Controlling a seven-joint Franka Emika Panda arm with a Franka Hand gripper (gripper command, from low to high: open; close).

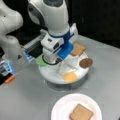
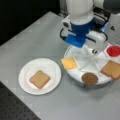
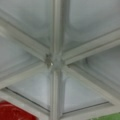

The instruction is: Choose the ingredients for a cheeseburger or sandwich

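Fingers hidden, arm (image 2: 81, 27) over tray (image 2: 75, 72), toast (image 2: 40, 79) plated

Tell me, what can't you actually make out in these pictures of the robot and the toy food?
- Gripper: its fingers show in no view; the arm's own body covers them in both front views.
- Green lettuce: mostly behind the arm in a front view; only a sliver at the wrist view's bottom edge.
- Red tomato disc: cut by the wrist view's bottom edge.
- Toast square on the sectioned tray: clipped by a front view's right edge.

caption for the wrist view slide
Wrist camera over the sectioned tray's hub, tomato disc and lettuce at bottom corners.
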